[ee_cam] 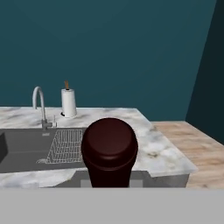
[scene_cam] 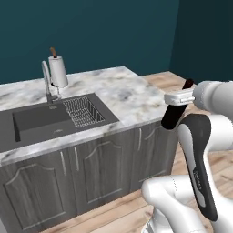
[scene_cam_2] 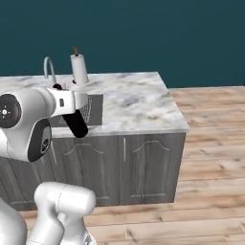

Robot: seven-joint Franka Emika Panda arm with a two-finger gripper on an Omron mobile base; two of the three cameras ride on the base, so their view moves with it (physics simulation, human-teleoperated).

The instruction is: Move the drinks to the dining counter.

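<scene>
A slim dark bottle (scene_cam: 174, 113), one of the drinks, hangs tilted in the air with its narrow neck up, just off the right front corner of the dining counter (scene_cam: 123, 91). My gripper (scene_cam: 180, 98) is shut on the bottle around its upper body. From the other side the bottle (scene_cam_2: 76, 123) leans in front of the counter's front edge (scene_cam_2: 139, 103), clamped by the gripper (scene_cam_2: 71, 101). In the hand view the bottle's round dark end (ee_cam: 109, 146) sits low in the middle, hiding the fingertips, with the marble counter (ee_cam: 162, 153) behind it.
The counter holds a dark sink (scene_cam: 41, 120) with a wire rack (scene_cam: 82, 111), a curved faucet (scene_cam: 46, 82) and a paper-towel roll (scene_cam: 58, 70). Grey cabinet doors (scene_cam: 104, 168) run below. Wooden floor (scene_cam_2: 210, 158) lies open to the right.
</scene>
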